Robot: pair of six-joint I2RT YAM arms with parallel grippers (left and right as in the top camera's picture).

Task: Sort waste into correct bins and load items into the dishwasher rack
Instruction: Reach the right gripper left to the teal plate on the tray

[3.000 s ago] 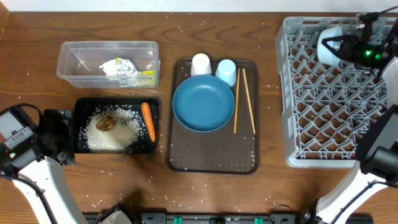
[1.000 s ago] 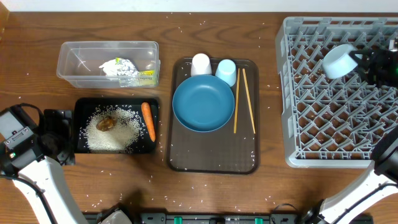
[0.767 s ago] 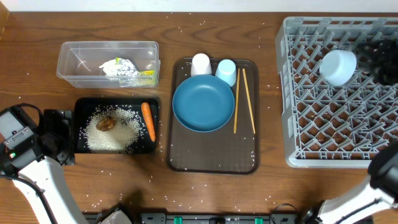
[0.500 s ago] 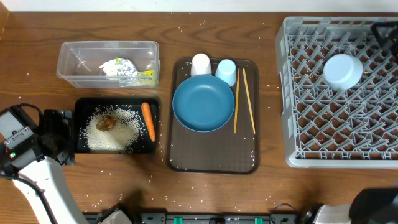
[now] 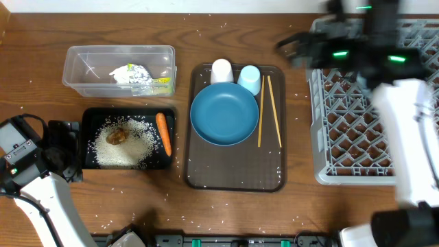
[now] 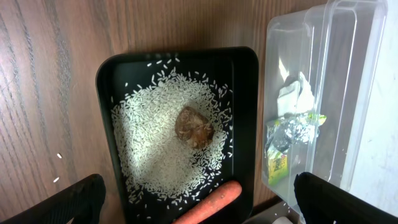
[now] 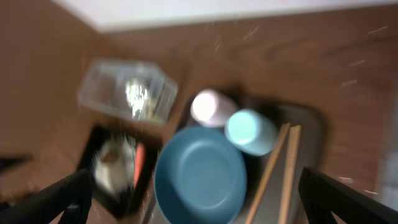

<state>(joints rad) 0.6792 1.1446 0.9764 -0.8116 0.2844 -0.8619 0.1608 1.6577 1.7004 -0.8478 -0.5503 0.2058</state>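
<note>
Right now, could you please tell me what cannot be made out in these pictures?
Overhead: the right arm covers part of the dishwasher rack; anything beneath is hidden.
Right wrist: motion blur smears the clear tub and its contents.
Left wrist: the right edge cuts off that tub.

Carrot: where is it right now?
Overhead, the carrot lies along the right edge of the black tray, beside the rice, just left of the brown tray.
</note>
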